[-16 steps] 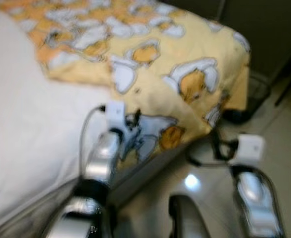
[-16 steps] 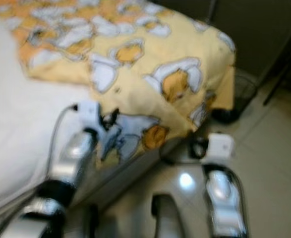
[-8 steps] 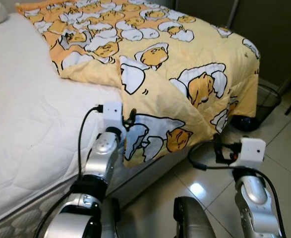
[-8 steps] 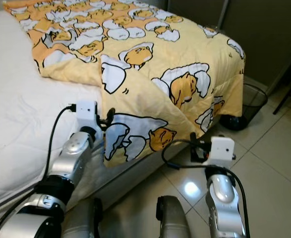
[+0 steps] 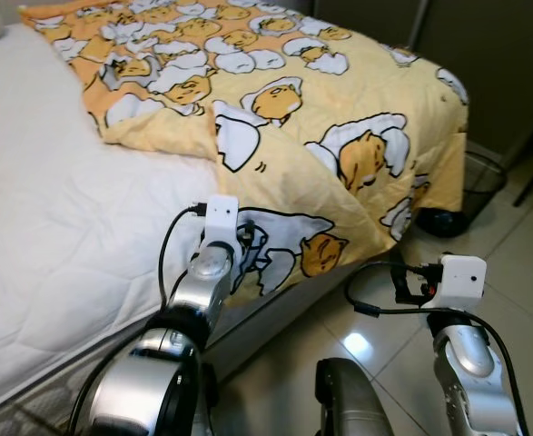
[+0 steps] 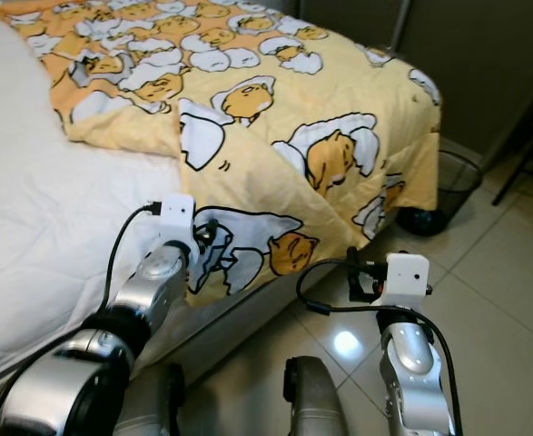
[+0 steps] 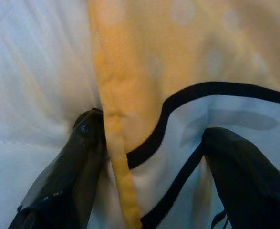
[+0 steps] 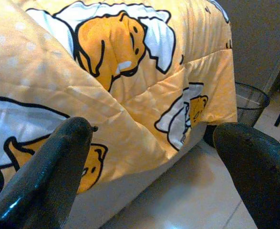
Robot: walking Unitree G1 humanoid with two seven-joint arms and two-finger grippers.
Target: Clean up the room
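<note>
Yellow quilt (image 5: 339, 118) printed with cartoon egg characters lies across the far half of your white mattress (image 5: 57, 245), its corner hanging over the bed's edge toward the tiled floor (image 5: 520, 236). Your left hand (image 7: 149, 157) has the quilt's piped hem between its fingers (image 7: 77, 157); whether it is pinched tight, you cannot tell. Your right hand (image 8: 154, 157) hovers spread open beside the bed, facing the overhanging quilt, a black mesh wastebasket (image 8: 249, 102) beyond it. No writing is legible.

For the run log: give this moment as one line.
phase: bed tidy | left gripper: fingers astride yellow blanket edge by white mattress | right gripper: open, over floor, facing blanket | wire bin: past bed corner
</note>
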